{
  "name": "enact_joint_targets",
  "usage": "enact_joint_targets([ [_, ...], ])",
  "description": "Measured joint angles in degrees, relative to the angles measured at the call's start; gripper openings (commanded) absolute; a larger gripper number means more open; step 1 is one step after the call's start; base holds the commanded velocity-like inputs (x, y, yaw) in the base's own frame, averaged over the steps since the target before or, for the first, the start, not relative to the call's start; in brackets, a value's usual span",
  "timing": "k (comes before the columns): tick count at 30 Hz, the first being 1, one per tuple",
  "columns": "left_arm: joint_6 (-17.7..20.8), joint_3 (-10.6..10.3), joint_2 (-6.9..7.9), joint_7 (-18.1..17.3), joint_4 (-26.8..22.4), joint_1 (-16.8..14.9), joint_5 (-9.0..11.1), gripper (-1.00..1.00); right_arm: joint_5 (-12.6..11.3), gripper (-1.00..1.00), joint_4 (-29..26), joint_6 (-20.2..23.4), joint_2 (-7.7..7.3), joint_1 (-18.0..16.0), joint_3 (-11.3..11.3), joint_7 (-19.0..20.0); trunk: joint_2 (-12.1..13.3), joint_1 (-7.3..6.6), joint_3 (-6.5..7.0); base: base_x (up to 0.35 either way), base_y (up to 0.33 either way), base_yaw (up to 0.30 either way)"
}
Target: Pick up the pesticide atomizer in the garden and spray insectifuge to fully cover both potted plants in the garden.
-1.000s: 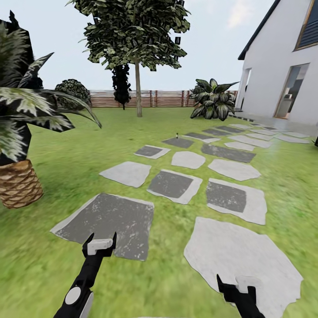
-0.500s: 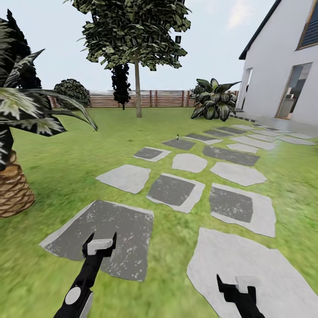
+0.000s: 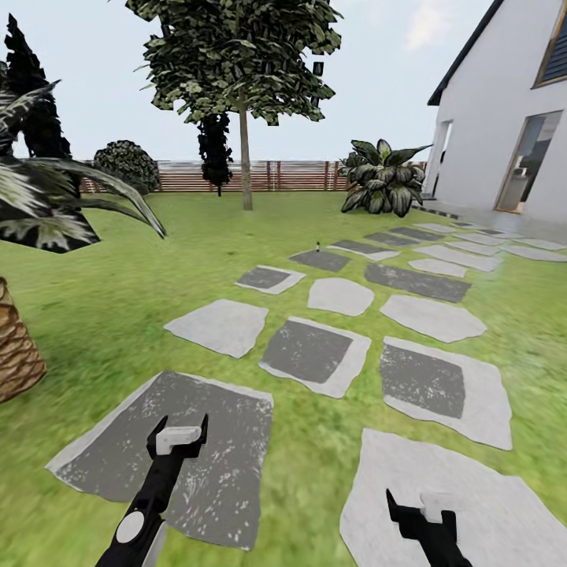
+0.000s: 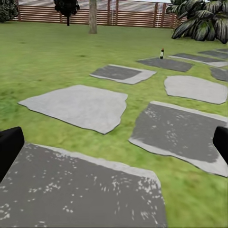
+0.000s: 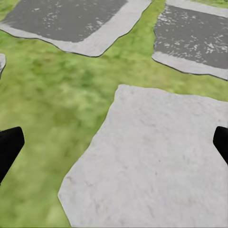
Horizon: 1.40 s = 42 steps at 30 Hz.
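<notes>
tiny dark atomizer (image 3: pixel 317 245) upright beside a far stepping stone (image 3: pixel 319 259).

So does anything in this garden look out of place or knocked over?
One thing: a tiny dark bottle-like object stands alone and upright on the lawn beside a dark grey stepping stone, too small to identify. Nothing looks spilled, tipped or broken.

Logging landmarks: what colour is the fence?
Brown horizontal slats on the fence, clearest in the left wrist view.

Head and wrists over stepping stones (image 3: pixel 228 324)
</notes>
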Motion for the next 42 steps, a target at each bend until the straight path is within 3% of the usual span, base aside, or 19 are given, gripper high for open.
enact_joint_targets([
  [42, 0.00, -0.10, -0.09, 0.00, 0.00, 0.00, 0.00, 1.00, -0.33, 1.00, 0.30, 0.00, -0.02, 0.00, 0.09, 0.39, 0.00, 0.00, 0.00, 0.338, 0.000, 0.000],
])
